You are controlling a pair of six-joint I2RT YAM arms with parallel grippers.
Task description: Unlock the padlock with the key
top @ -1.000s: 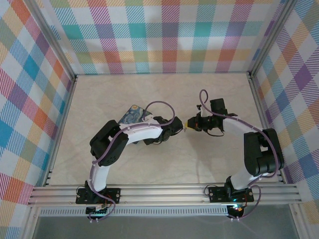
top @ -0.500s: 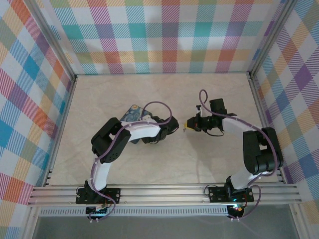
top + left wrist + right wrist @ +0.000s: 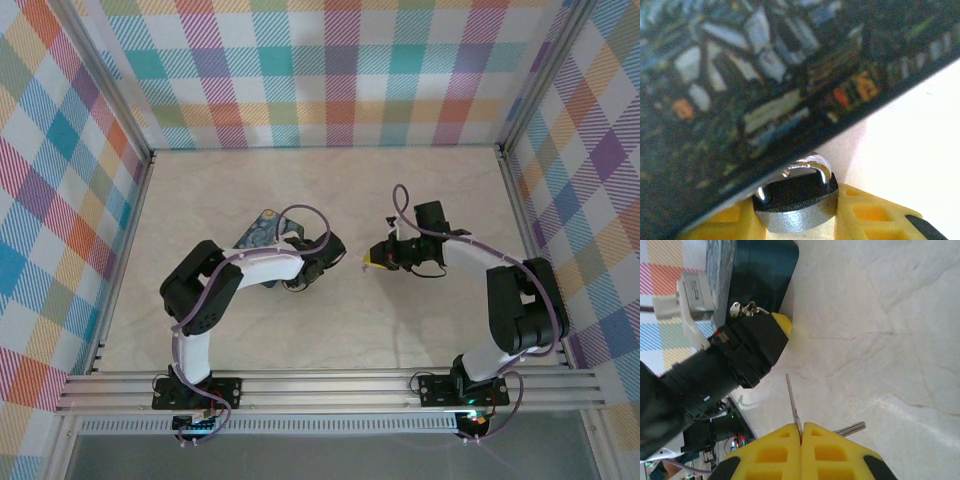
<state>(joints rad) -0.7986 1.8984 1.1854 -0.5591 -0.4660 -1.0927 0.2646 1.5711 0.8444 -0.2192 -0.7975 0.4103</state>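
Silver padlock point(image 3: 795, 202) (tin point(image 3: 740, 75) print blurred)

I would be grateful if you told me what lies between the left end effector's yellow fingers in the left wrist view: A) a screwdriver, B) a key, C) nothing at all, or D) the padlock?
D: the padlock, dark-bodied with a silver rim and shackle, sits between the yellow fingers of the left end effector, right against the painted tin.
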